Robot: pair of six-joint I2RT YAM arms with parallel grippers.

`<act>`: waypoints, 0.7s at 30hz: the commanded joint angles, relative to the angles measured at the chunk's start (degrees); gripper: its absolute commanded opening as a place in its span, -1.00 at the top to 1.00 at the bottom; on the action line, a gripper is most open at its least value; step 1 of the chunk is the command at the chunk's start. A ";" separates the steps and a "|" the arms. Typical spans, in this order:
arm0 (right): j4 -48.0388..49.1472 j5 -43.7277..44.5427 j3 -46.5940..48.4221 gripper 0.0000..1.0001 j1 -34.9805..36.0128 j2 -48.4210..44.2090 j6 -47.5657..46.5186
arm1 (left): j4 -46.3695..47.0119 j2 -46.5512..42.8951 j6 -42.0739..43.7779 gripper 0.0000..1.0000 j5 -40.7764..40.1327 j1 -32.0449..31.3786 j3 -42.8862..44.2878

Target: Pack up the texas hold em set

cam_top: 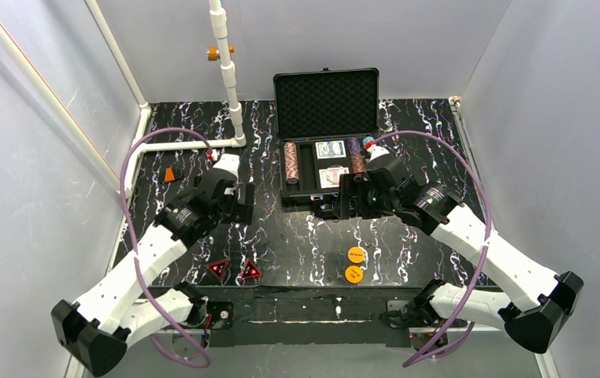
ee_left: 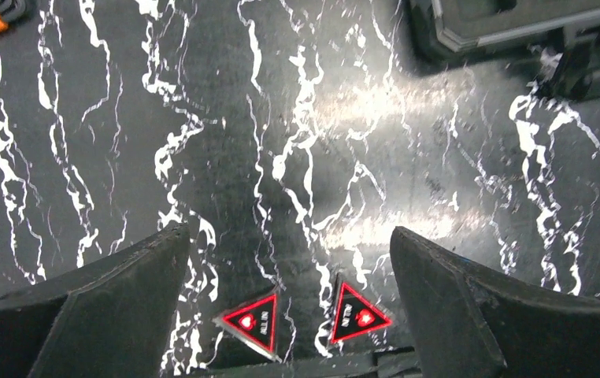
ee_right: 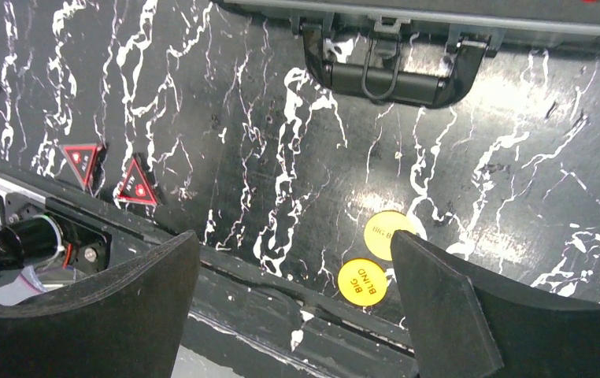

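**Case open, packing half done**

The black case (cam_top: 326, 134) sits at the back of the table with its lid up. Chip stacks (cam_top: 290, 163) and two card decks (cam_top: 330, 149) are already in the foam. Two orange discs (cam_top: 356, 254) and two red-black triangles (cam_top: 219, 268) lie loose near the front edge. The left gripper (ee_left: 287, 236) and right gripper (ee_right: 293, 236) hover with fingers spread, holding nothing. I'd say those four pieces and closing the lid are what's left.

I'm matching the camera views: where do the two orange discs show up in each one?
Top external: the orange discs lie at lower centre, toward the near edge.
Left wrist: not in it.
Right wrist: the discs sit at bottom centre.
Shared landmark: the red-black triangles, seen in all three views.
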 commanded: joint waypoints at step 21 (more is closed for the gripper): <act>-1.78 0.61 -15.68 -0.97 0.35 0.19 11.24 | -2.19 -13.35 3.19 -0.97 -1.94 0.15 -7.93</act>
